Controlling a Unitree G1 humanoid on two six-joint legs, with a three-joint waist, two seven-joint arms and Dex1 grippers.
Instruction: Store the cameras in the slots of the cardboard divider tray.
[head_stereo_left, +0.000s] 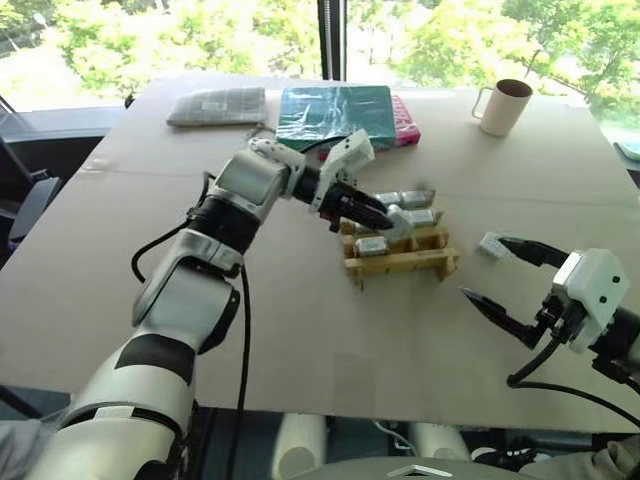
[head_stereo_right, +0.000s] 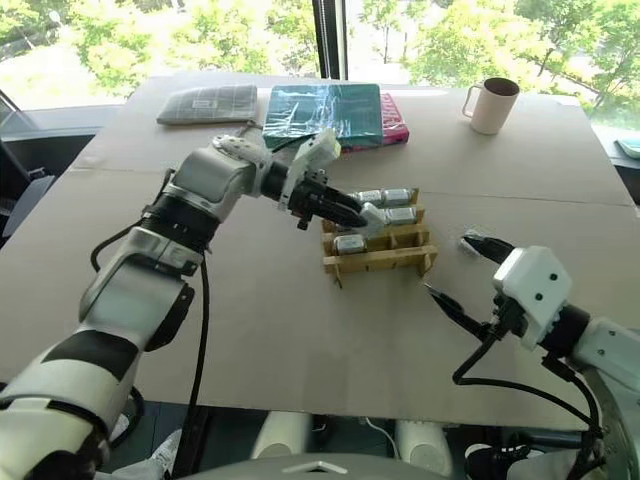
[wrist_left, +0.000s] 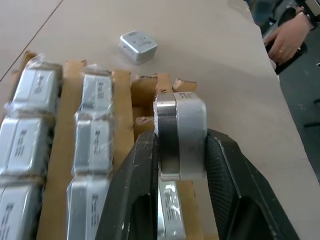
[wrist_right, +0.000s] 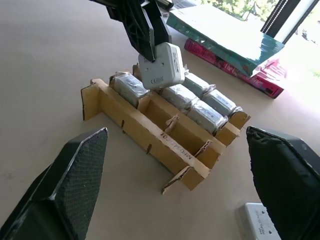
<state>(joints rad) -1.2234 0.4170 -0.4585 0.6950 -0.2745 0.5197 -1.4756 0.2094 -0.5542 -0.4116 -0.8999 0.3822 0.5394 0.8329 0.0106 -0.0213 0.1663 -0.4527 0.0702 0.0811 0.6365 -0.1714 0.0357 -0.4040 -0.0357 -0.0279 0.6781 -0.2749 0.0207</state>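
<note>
The cardboard divider tray lies mid-table with several plastic-wrapped cameras lying in its rows. My left gripper hovers over the tray's near-left part, shut on a silver-grey camera, which shows edge-on between the black fingers in the left wrist view. One loose camera rests on the table right of the tray. My right gripper stands open and empty beside that loose camera, its fingers spread wide and facing the tray.
A teal book on a pink book lies behind the tray, with a grey folded cloth to its left. A beige mug stands back right. A person's hand rests past the table edge.
</note>
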